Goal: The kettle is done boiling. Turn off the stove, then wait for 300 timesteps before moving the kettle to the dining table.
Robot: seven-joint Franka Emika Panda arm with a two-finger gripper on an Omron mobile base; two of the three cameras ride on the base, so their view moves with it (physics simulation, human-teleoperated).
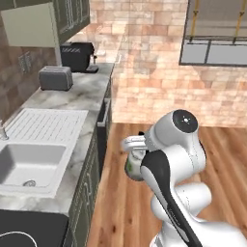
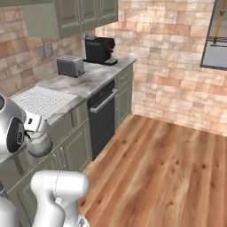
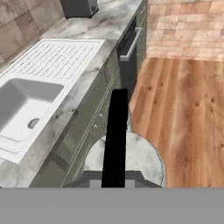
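Observation:
The kettle (image 1: 134, 167), pale grey-green and squat, hangs in the air over the wooden floor beside the counter, partly hidden behind my white arm. In the right base view the kettle (image 2: 40, 143) sits just in front of the green cabinet doors. My gripper (image 1: 135, 144) is shut on its black arched handle (image 3: 116, 131), which runs up the middle of the hand view above the light lid (image 3: 142, 157). A corner of the black stove (image 1: 29, 230) with a white burner ring shows at the bottom left. The dining table is out of view.
On the marble counter are a white sink (image 1: 29, 164) with a ribbed drainboard (image 1: 46, 123), a toaster (image 1: 55, 78) and a black coffee machine (image 1: 77, 57). A black dishwasher front (image 2: 103, 117) sits under the counter. Wooden floor (image 2: 168, 168) stretches right to a brick wall.

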